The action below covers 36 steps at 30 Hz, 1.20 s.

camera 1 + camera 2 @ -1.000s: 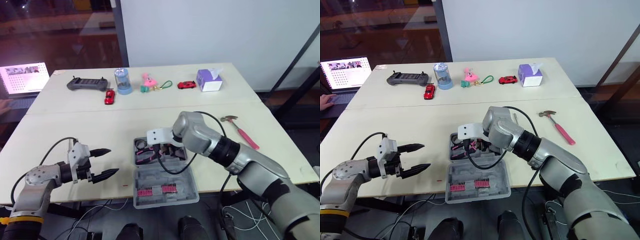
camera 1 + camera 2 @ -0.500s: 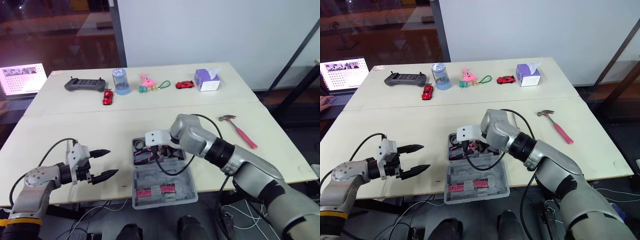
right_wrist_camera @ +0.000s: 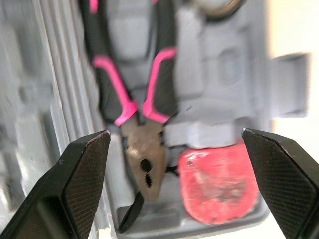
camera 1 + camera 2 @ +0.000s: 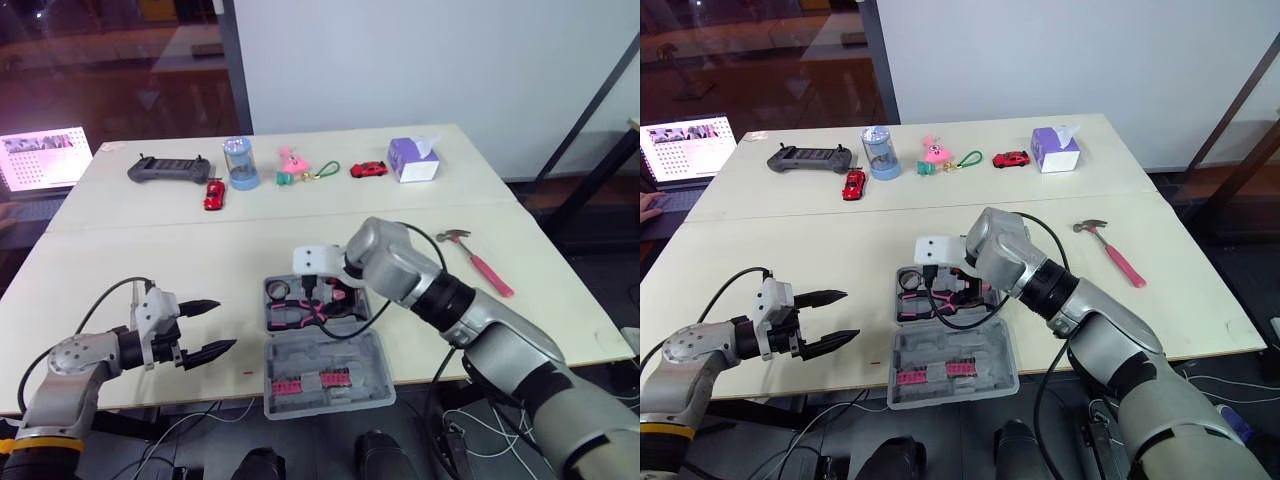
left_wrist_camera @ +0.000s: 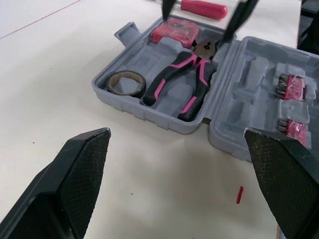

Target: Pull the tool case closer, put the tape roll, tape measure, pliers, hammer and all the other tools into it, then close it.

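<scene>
The grey tool case (image 4: 352,345) lies open at the table's near edge, its lid half towards me holding pink bit racks (image 4: 312,382). In its tray lie the black-and-pink pliers (image 5: 182,84), the dark tape roll (image 5: 125,83) and the red tape measure (image 3: 217,179). My right gripper (image 5: 195,27) hangs open just above the pliers' head and the tape measure, holding nothing. My left gripper (image 4: 222,323) is open over bare table left of the case. The pink-handled hammer (image 4: 478,262) lies on the table to the right.
Along the far side of the table stand a game controller (image 4: 165,168), two red toy cars (image 4: 215,193), a blue jar (image 4: 243,162), a pink toy (image 4: 295,160) and a purple tissue box (image 4: 417,160). A laptop (image 4: 45,158) sits beyond the left edge.
My right gripper has opened, leaving the pliers lying in the case's tray. The left arm has not moved.
</scene>
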### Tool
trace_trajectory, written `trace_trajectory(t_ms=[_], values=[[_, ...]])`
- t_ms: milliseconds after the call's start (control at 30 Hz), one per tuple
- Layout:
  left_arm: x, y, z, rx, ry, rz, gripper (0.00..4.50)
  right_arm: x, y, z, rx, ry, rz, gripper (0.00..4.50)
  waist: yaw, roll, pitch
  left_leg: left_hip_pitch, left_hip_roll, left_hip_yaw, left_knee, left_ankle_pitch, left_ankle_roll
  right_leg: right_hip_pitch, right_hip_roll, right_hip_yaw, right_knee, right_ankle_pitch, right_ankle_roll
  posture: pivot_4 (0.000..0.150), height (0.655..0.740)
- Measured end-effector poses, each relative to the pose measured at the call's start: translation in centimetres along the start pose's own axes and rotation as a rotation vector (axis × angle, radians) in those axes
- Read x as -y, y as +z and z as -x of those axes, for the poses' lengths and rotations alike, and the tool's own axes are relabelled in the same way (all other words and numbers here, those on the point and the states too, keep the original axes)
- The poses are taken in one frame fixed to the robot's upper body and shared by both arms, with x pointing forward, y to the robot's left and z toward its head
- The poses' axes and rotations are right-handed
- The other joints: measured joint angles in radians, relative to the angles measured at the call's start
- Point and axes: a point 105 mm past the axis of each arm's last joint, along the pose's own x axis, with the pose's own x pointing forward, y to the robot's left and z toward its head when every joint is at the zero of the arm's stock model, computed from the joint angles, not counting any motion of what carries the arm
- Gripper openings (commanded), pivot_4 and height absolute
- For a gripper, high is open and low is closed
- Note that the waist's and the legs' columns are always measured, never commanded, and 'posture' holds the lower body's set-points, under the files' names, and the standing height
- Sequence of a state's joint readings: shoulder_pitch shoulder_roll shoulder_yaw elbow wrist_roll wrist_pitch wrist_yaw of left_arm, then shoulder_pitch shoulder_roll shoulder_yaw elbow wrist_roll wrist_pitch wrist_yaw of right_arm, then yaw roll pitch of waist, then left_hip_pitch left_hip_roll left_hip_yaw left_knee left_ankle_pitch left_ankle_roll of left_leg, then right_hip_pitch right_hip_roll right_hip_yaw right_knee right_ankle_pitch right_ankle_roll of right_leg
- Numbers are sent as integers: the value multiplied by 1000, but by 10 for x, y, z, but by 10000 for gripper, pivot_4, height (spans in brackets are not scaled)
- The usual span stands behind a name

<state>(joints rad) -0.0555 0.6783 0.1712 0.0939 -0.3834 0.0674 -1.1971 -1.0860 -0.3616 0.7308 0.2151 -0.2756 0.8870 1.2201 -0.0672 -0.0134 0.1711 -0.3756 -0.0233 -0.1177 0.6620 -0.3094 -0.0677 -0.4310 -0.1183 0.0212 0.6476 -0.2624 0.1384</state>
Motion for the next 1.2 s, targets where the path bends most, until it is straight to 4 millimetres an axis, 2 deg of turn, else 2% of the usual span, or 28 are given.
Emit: trace_trajectory(t_ms=[67, 100, 133, 167, 267, 300, 400, 467, 567, 700, 933, 1200], values=[[0, 0, 0, -2, 0, 5, 45000, -1, 9, 7, 65, -10, -28, 32300, 0, 0, 0, 0, 0, 0, 0, 0, 0, 0, 0, 0, 0, 0, 0, 1500, 7400], [0, 0, 0, -2, 0, 5, 45000, -2, 11, 7, 103, -19, -59, 26916, 0, 0, 0, 0, 0, 0, 0, 0, 0, 0, 0, 0, 0, 0, 0, 1500, 7400], [-1, 0, 0, -2, 0, 4, 45000, -5, 11, 4, 120, -20, -83, 21751, 1, 0, 0, 0, 0, 0, 0, 0, 0, 0, 0, 0, 0, 0, 0, 1500, 7400], [-1, 1, 0, -2, 1, 4, 45000, -7, 9, 1, 136, -24, -113, 18608, 2, 0, 0, 0, 0, 0, 0, 0, 0, 0, 0, 0, 0, 0, 0, 1500, 7400], [-1, 0, 0, -7, 3, 8, 45000, -17, -1, -6, 211, -52, -241, 3349, 5, 0, 0, 0, 0, 0, 0, 0, 0, 0, 0, 0, 0, 0, 0, 1500, 7400], [-1, 0, 0, -8, 3, 8, 45000, -18, -1, -7, 222, -56, -254, 645, 5, 0, 0, 0, 0, 0, 0, 0, 0, 0, 0, 0, 0, 0, 0, 1500, 7400], [-2, 1, 0, -9, 11, 10, 45000, -25, 1, -6, 323, -107, -304, 645, 5, 0, 0, 0, 0, 0, -1, 0, 0, 0, 0, 0, 0, 0, 0, 1500, 7400], [-3, 3, -1, -8, 23, 11, 45000, -39, -7, -17, 375, -143, -346, 645, 6, 0, 0, 0, 0, 1, -1, 0, 0, 0, 0, 1, 0, 0, 0, 1500, 7400], [-4, 2, 0, -9, 33, 20, 45000, -49, -16, -30, 418, -196, -413, 645, 8, -1, 0, 1, 0, 1, -1, 0, 0, 1, 0, 1, 0, 0, 0, 1500, 7400], [-5, 3, -1, -4, 36, 30, 45000, -59, -15, -42, 525, -269, -473, 645, 8, -1, 0, 1, 0, 1, -1, 0, 0, 1, 0, 1, 0, 0, 0, 1500, 7400], [-5, 3, 0, -3, 35, 34, 45000, -69, -28, -57, 523, -284, -493, 645, 10, -1, 0, 2, 0, 1, -1, -1, 2, 1, 0, 1, 0, 0, 0, 1500, 7400], [-5, 5, 1, -11, 30, 28, 45000, -69, -35, -65, 398, -240, -499, 645, 20, 1, -12, 7, 0, 0, -1, -4, 8, 7, 0, 1, -1, 0, 0, 1500, 7400]])
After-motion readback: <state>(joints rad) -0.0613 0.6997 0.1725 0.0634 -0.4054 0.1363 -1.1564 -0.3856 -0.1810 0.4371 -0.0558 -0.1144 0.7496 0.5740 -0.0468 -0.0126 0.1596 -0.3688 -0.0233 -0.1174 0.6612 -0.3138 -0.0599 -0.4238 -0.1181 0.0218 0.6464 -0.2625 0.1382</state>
